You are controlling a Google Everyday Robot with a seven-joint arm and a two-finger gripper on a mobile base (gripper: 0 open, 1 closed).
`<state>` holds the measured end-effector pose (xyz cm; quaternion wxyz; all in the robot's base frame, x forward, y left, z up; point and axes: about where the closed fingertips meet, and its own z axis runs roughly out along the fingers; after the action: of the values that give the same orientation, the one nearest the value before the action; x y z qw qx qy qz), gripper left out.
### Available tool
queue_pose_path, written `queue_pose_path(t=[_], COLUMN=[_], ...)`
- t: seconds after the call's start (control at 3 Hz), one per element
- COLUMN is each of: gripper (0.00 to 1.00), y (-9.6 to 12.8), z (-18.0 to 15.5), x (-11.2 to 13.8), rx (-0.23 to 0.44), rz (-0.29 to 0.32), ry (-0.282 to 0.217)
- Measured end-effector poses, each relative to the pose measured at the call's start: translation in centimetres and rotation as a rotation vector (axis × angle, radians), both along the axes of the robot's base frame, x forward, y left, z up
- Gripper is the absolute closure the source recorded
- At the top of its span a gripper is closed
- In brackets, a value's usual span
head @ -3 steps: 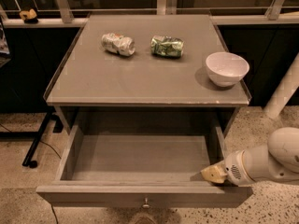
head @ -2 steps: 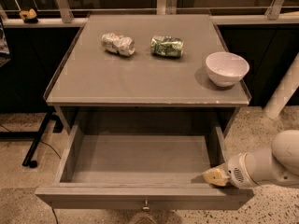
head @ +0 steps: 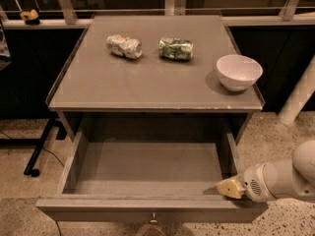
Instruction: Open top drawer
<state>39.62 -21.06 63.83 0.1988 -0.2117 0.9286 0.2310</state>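
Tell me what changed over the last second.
The gripper, at the top drawer's front right corner, shifted slightly right and toward the front. The drawer stays wide open; the white bowl, silver can and green can on the table have not moved.

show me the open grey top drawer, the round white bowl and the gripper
open grey top drawer [head: 147,168]: camera view, bare floor inside.
round white bowl [head: 239,72]: camera view, inner hollow.
gripper [head: 230,187]: camera view, tan tip at the drawer's front right corner.
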Motion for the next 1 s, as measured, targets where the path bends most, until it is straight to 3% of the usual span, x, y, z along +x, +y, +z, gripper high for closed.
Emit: queue_pose_path(t=[0.33, 1.0], gripper=[1.00, 0.58], y=[0.0, -1.5], z=[0.1, 6.2], x=[0.0, 0.8], rx=[0.000, 0.067], rz=[0.000, -0.056], ry=[0.000, -0.154])
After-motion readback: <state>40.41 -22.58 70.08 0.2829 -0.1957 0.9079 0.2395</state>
